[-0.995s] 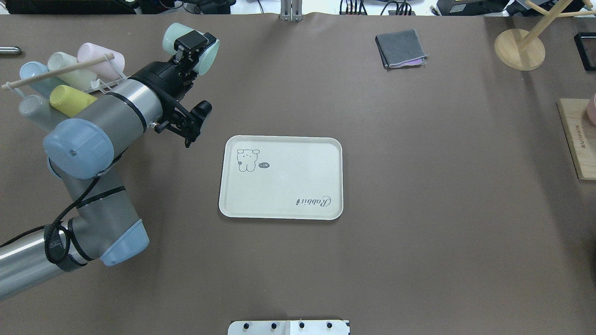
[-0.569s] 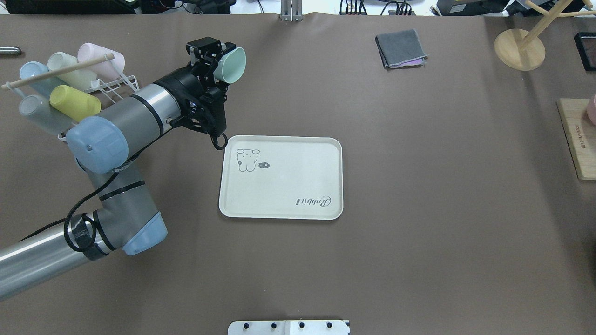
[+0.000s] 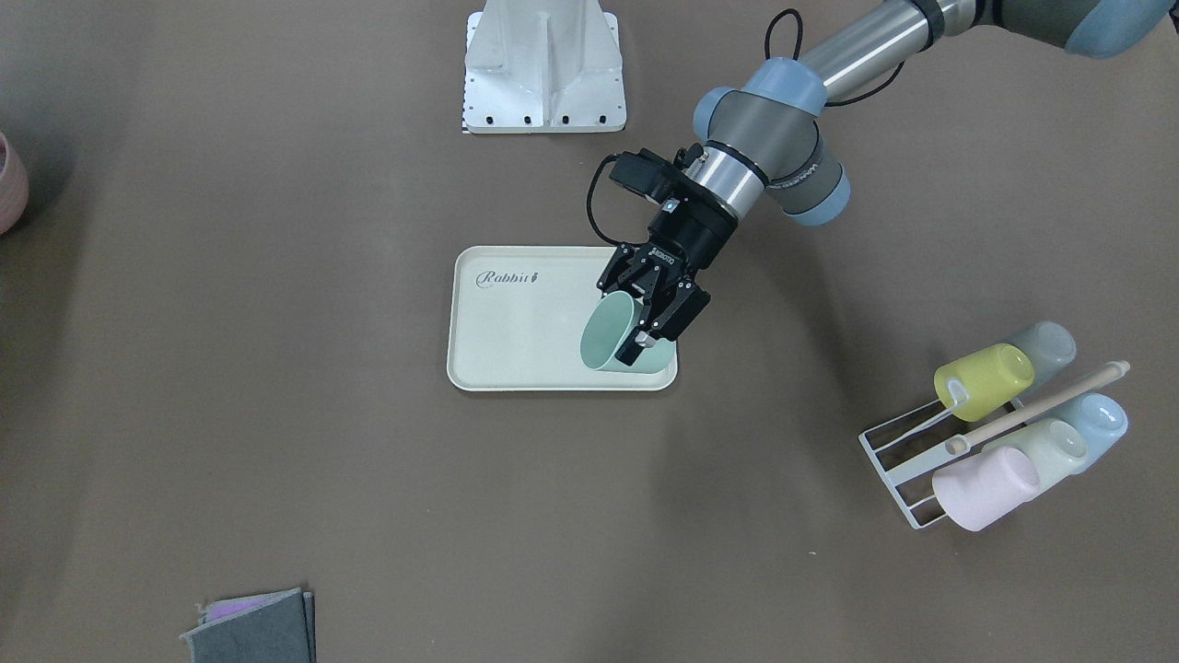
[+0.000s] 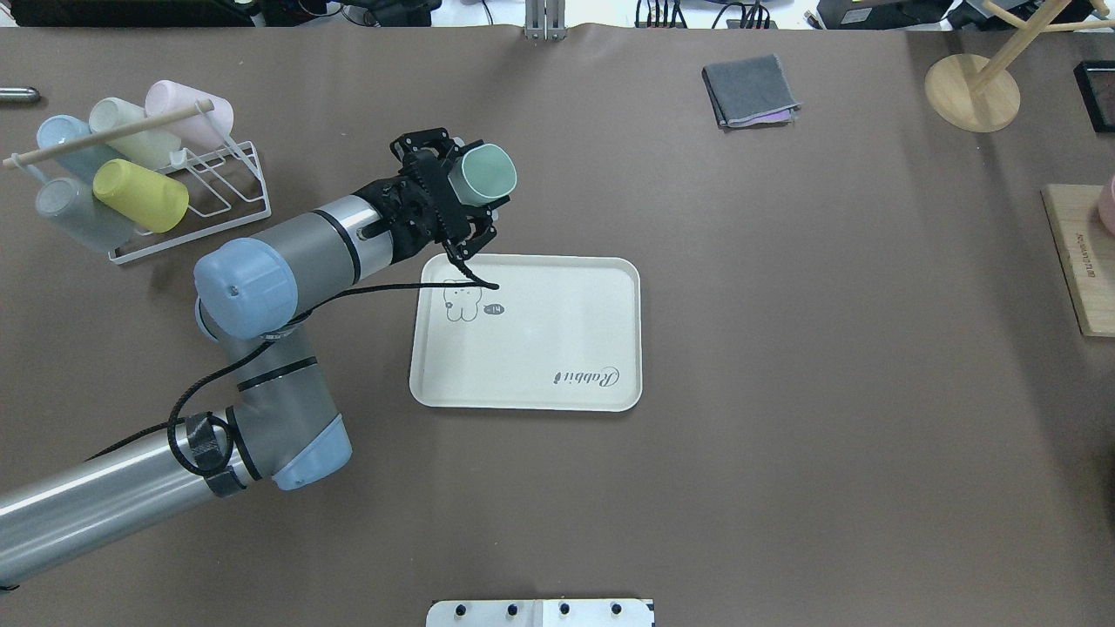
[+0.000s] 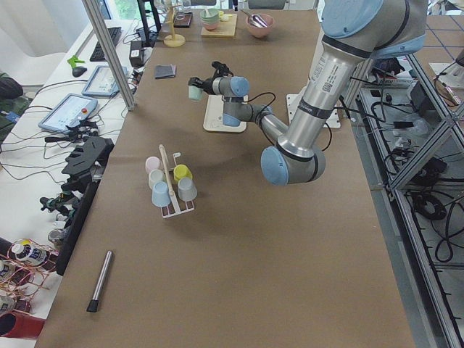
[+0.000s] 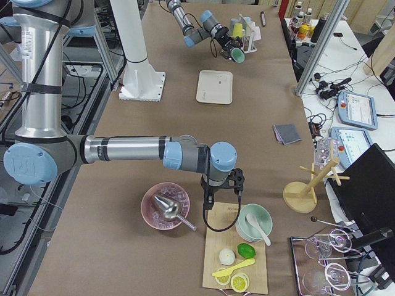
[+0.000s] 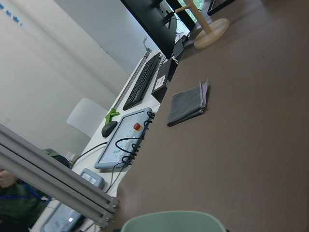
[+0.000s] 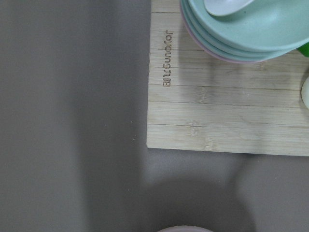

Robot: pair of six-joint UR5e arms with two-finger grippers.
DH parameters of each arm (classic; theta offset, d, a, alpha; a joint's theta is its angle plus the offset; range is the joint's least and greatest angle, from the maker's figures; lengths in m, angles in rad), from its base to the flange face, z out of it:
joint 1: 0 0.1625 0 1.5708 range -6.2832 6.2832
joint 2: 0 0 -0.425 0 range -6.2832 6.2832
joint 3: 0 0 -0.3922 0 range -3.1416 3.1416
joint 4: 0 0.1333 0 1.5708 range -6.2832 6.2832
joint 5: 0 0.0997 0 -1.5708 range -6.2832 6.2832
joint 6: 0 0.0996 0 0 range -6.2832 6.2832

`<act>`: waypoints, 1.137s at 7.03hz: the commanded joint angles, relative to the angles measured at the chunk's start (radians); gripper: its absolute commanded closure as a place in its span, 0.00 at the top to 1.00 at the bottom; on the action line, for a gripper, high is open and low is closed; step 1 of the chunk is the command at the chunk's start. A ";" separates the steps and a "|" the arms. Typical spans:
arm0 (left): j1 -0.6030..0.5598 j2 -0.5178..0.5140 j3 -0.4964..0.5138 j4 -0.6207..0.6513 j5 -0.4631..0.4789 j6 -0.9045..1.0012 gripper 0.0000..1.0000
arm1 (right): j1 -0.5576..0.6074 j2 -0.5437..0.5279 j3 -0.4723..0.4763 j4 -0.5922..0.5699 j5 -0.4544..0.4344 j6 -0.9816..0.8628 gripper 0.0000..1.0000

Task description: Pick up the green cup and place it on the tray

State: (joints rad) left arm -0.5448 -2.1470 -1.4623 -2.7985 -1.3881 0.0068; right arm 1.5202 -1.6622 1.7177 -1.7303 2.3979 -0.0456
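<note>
Fingers clasping green cup, brown table

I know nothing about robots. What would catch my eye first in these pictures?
First, the big grey arm's claw gripping a green cup, held tipped in the air by a corner of the cream tray in the middle of the brown table. Next, the yellow cup among other pastel cups lying in a white wire rack, at the left end of the table in the overhead view.

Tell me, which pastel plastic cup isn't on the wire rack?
The mint-green plastic cup: the left arm's tool holds it in the air, while the others all rest on the white wire rack.
</note>
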 commanded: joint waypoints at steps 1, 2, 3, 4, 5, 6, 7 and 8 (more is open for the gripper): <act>0.043 -0.051 0.092 -0.108 -0.064 -0.363 0.42 | 0.000 -0.001 0.000 0.000 0.001 0.000 1.00; 0.069 -0.077 0.158 -0.178 -0.065 -0.413 0.40 | 0.000 -0.001 0.000 0.000 0.001 0.001 1.00; 0.081 -0.100 0.236 -0.281 -0.065 -0.413 0.40 | 0.000 -0.001 -0.001 0.000 0.001 0.001 1.00; 0.088 -0.099 0.258 -0.342 -0.068 -0.395 0.40 | 0.000 -0.001 -0.001 0.000 0.001 0.000 1.00; 0.103 -0.091 0.272 -0.384 -0.069 -0.322 0.40 | 0.000 -0.001 -0.001 0.000 0.001 0.001 1.00; 0.112 -0.088 0.283 -0.400 -0.071 -0.302 0.40 | 0.000 -0.001 -0.001 0.000 0.001 0.001 1.00; 0.118 -0.090 0.293 -0.445 -0.098 -0.276 0.40 | 0.000 -0.001 0.000 0.000 0.003 0.001 1.00; 0.118 -0.090 0.318 -0.476 -0.115 -0.266 0.40 | 0.000 -0.001 0.000 0.000 0.006 0.001 1.00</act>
State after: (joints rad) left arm -0.4299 -2.2368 -1.1680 -3.2339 -1.4819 -0.2787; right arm 1.5202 -1.6628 1.7174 -1.7303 2.4010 -0.0445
